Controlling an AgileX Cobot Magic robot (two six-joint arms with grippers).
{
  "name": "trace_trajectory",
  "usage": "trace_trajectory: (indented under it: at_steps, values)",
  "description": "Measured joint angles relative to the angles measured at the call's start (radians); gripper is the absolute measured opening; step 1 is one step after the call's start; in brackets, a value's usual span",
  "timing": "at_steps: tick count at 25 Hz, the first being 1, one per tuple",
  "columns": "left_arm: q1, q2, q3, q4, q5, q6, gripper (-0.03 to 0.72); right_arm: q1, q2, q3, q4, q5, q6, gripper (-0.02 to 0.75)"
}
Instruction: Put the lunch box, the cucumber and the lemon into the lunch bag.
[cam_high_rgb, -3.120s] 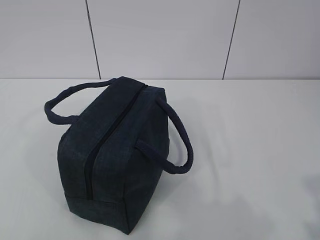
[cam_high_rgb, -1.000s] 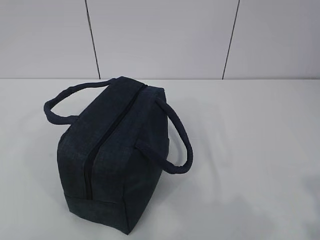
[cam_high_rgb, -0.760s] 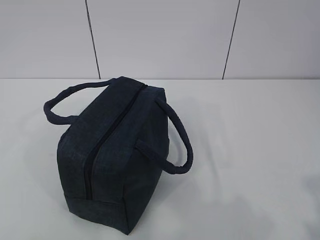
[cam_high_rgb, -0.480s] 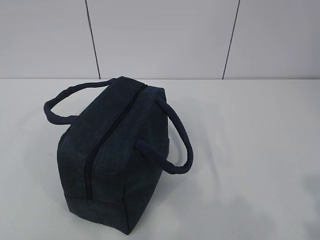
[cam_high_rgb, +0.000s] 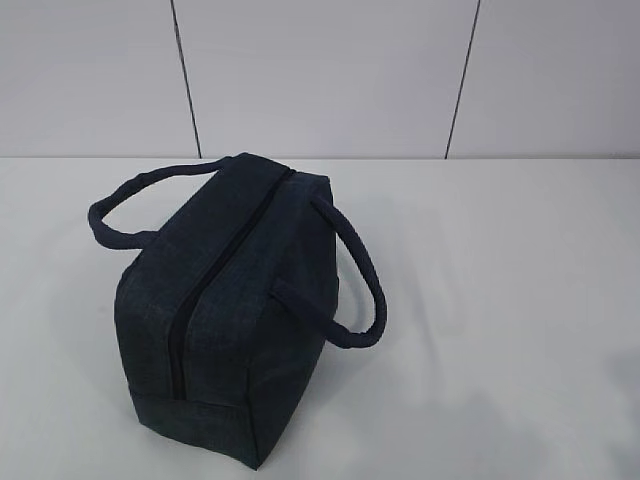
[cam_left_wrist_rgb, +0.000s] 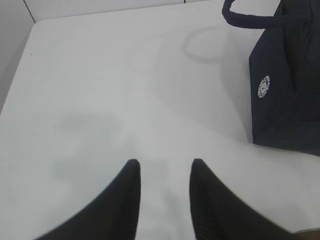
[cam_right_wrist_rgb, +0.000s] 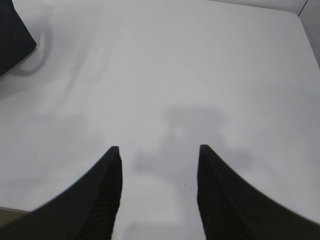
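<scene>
The dark navy lunch bag (cam_high_rgb: 235, 300) stands on the white table, left of centre in the exterior view, its top zipper shut and both loop handles hanging to the sides. Its left side wall with a white round logo shows in the left wrist view (cam_left_wrist_rgb: 287, 85), and one corner shows in the right wrist view (cam_right_wrist_rgb: 12, 35). My left gripper (cam_left_wrist_rgb: 164, 165) is open and empty above bare table, left of the bag. My right gripper (cam_right_wrist_rgb: 159, 150) is open and empty above bare table, right of the bag. The lunch box, cucumber and lemon are out of view.
The white table (cam_high_rgb: 500, 300) runs back to a pale panelled wall (cam_high_rgb: 320, 75). The table's left edge and corner show in the left wrist view (cam_left_wrist_rgb: 30, 35). Neither arm shows in the exterior view.
The bag's right handle and side shifted very slightly and settled back. Nothing else has moved.
</scene>
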Motion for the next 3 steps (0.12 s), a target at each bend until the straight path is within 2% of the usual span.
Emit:
trace_trajectory:
  at_steps: [3]
  values:
    - [0.000, 0.000, 0.000, 0.000, 0.000, 0.000, 0.242, 0.000, 0.000, 0.000, 0.000, 0.000, 0.000, 0.355]
